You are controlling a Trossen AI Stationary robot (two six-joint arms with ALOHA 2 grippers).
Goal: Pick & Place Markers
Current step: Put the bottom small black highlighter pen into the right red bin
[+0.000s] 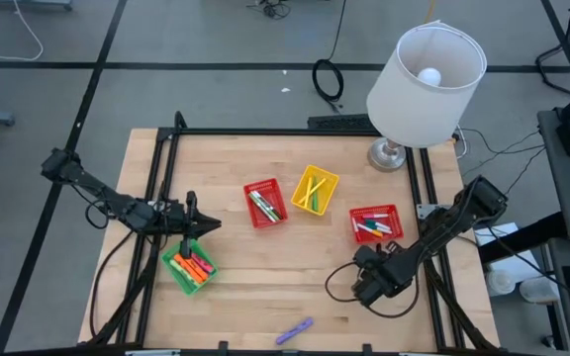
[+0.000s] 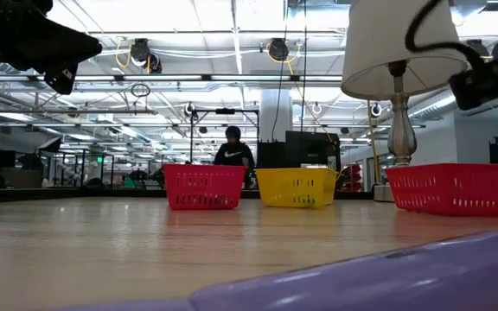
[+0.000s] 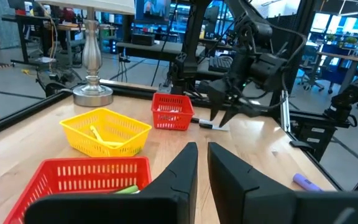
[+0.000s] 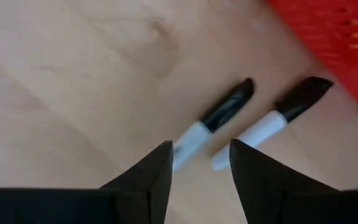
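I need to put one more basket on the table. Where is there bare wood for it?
Free: the back-left corner, behind the left gripper and left of the red basket; also the front middle between the green basket and the purple marker. Crowded: the right side, around the lamp, the other red basket and the right gripper.

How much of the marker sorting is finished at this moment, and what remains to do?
Mostly done: markers already lie in the green basket, two red baskets and yellow basket. In hand: the right gripper, jaws open, hovers above two black-capped markers on the table. Left: those two and a purple marker near the table's front edge.
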